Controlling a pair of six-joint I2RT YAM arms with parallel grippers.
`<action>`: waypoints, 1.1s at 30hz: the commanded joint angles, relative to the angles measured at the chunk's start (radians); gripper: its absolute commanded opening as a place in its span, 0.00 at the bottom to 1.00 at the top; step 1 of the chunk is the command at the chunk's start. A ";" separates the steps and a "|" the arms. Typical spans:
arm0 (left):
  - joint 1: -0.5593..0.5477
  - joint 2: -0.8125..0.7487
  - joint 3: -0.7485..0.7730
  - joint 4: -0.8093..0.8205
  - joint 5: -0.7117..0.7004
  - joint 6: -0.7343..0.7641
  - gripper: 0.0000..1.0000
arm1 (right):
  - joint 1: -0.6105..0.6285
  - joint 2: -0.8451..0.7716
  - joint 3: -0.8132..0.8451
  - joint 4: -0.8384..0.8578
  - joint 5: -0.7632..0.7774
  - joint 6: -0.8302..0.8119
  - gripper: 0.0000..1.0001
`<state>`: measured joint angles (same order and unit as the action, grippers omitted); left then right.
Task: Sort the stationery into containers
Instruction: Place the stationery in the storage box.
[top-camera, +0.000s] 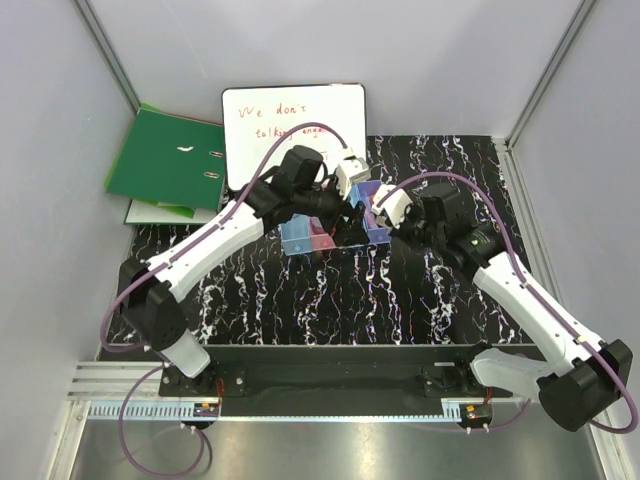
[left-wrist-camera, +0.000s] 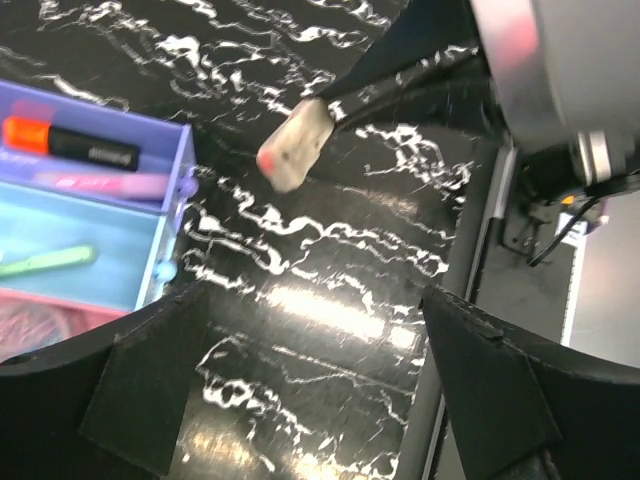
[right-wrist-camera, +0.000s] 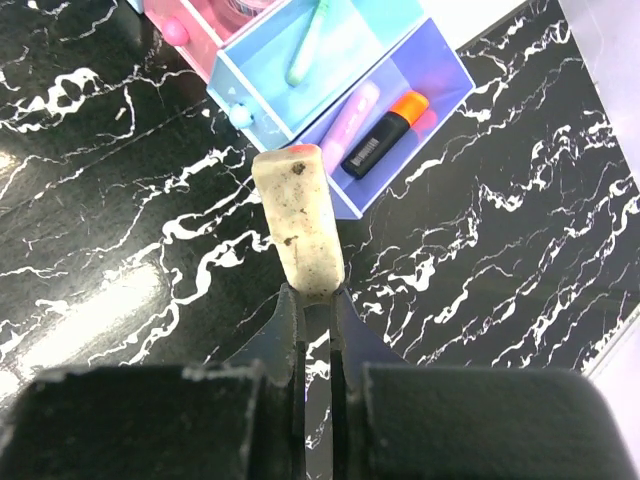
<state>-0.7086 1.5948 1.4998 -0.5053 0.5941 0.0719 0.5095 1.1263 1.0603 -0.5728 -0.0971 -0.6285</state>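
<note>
The containers (top-camera: 300, 238) are a row of joined bins at the table's middle back. In the right wrist view the purple bin (right-wrist-camera: 440, 75) holds the orange-and-black marker (right-wrist-camera: 385, 135) and a pale pink stick (right-wrist-camera: 350, 115). The light blue bin (right-wrist-camera: 360, 30) holds the green stick (right-wrist-camera: 305, 45). My right gripper (right-wrist-camera: 313, 290) is shut on a cream bar with a pink end (right-wrist-camera: 300, 215), held above the table just before the bins. The bar also shows in the left wrist view (left-wrist-camera: 295, 148). My left gripper (left-wrist-camera: 320, 380) is open and empty, beside the bins (left-wrist-camera: 170, 160).
A whiteboard with red writing (top-camera: 293, 125) leans at the back. A green ring binder (top-camera: 165, 160) lies at the back left. Grey walls close in both sides. The two grippers are close together over the bins.
</note>
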 joint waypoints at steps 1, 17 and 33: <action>0.008 0.057 0.108 0.093 0.114 -0.034 0.91 | 0.026 -0.020 0.040 0.050 0.037 0.018 0.00; 0.011 0.177 0.157 0.194 0.225 -0.098 0.83 | 0.041 -0.085 0.015 0.085 0.091 0.035 0.00; 0.015 0.206 0.223 0.206 0.242 -0.107 0.71 | 0.041 -0.158 -0.052 0.108 0.109 0.055 0.00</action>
<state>-0.6945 1.7851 1.6573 -0.3618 0.7864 -0.0246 0.5423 0.9855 1.0103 -0.5171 -0.0086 -0.5896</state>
